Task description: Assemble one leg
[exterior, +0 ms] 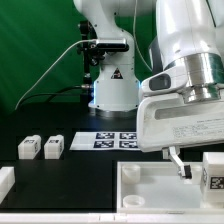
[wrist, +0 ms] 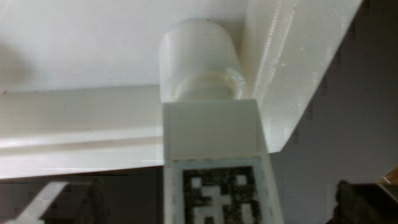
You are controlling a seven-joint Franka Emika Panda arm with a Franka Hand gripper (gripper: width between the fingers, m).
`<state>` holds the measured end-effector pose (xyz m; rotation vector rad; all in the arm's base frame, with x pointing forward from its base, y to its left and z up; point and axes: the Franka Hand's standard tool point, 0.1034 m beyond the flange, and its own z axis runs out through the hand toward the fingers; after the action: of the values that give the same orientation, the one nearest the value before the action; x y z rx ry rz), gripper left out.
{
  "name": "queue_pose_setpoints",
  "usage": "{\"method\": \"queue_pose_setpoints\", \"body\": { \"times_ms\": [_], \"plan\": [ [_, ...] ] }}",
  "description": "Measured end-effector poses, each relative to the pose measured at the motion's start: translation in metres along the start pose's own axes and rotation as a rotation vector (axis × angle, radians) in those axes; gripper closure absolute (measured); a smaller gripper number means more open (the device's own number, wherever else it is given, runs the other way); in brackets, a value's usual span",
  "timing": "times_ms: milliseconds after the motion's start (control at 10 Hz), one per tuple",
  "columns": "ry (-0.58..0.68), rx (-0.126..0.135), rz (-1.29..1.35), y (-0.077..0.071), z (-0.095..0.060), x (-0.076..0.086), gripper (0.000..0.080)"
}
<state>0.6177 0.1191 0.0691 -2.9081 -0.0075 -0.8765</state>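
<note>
We judge the step in hand to be seating the leg (wrist: 214, 150) into the panel (exterior: 150, 185). In the wrist view its rounded end (wrist: 199, 60) lies pushed into an inner corner of the panel, where two raised walls meet. Whether it has entered a hole there we cannot tell.

The tool (exterior: 180, 162) hangs low over the panel, close to the desk's (exterior: 40, 120) near edge and toward the corner at the exterior view's right. It looks spread open and gripping nothing. The dark, blurred fingers (wrist: 39, 208) stand clear of the leg on either side, though the blur leaves us some doubt.

The next move, as we read it, calls for closing squarely on the leg's blocky body. Then it must be turned or pressed home while held in line with the corner. A skewed grip could lever the rounded end out along the wall.

The leg is small, white and blocky. It has a cylindrical stub at one end and a black-and-white square tag (wrist: 222, 195) on the face we see. In the exterior view it shows at the right border (exterior: 213, 172), just beside the tool. A second leg (exterior: 28, 147) and a third leg (exterior: 53, 146) sit side by side, close together, toward the desk's edge at the exterior view's left. The marker board (exterior: 115, 140) lies mid-desk.
</note>
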Motion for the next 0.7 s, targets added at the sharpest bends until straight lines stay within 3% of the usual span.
{"method": "queue_pose_setpoints", "body": {
  "times_ms": [700],
  "plan": [
    [-0.005, 0.0, 0.0, 0.0, 0.0003, -0.0006, 0.0151]
  ]
}}
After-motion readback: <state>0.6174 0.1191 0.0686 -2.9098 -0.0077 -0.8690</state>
